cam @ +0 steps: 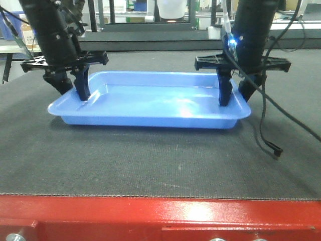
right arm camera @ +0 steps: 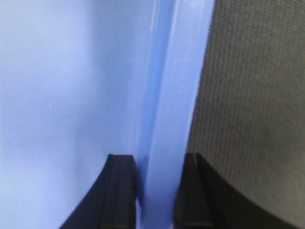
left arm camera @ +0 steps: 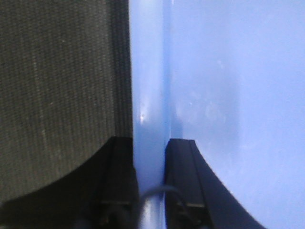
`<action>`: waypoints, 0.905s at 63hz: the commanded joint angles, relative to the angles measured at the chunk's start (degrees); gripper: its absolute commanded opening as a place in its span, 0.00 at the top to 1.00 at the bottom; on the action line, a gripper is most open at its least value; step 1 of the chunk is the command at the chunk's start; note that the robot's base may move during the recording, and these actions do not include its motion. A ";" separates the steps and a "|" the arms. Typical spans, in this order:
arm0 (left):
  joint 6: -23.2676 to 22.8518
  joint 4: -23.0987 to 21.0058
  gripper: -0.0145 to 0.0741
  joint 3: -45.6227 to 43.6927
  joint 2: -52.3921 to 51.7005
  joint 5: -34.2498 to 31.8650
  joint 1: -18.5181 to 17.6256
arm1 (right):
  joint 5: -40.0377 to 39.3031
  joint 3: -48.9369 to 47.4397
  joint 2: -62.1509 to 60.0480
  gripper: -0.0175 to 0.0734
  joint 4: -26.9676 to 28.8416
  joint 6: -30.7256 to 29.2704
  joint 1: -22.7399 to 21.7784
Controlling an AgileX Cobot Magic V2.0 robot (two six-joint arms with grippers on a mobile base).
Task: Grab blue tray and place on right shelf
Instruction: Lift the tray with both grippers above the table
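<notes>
The blue tray (cam: pixel 150 100) is just being lifted off the dark mat. My left gripper (cam: pixel 72 91) straddles the tray's left rim, one finger inside and one outside. In the left wrist view both fingers press against the rim (left arm camera: pixel 150 95), so the left gripper (left arm camera: pixel 151 143) is shut on it. My right gripper (cam: pixel 236 96) straddles the right rim in the same way. In the right wrist view the right gripper (right arm camera: pixel 159 160) is closed on the rim (right arm camera: pixel 167 119). The right shelf is out of view.
The dark mat (cam: pixel 150 160) covers a table with a red front frame (cam: pixel 150 216). A loose black cable (cam: pixel 271 145) hangs from the right arm onto the mat right of the tray. Racks and clutter stand behind the table's far edge (cam: pixel 150 25).
</notes>
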 commanded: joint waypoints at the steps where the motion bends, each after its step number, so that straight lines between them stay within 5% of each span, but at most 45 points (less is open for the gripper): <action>1: 0.59 2.54 0.88 -4.17 -6.49 2.85 -0.10 | 0.26 -1.98 -8.01 0.75 -1.69 -0.96 0.00; 18: 0.58 4.18 0.88 -4.78 -15.26 10.72 -2.02 | 5.06 -1.60 -18.09 0.75 -2.95 -0.96 0.39; 29: -0.62 9.39 0.88 -4.46 -20.39 13.69 -5.60 | 7.29 2.49 -24.90 0.75 -6.77 -0.96 3.00; 57: -0.87 7.61 0.88 10.19 -32.79 10.05 -8.11 | 3.47 21.62 -41.25 0.75 -9.52 4.54 6.34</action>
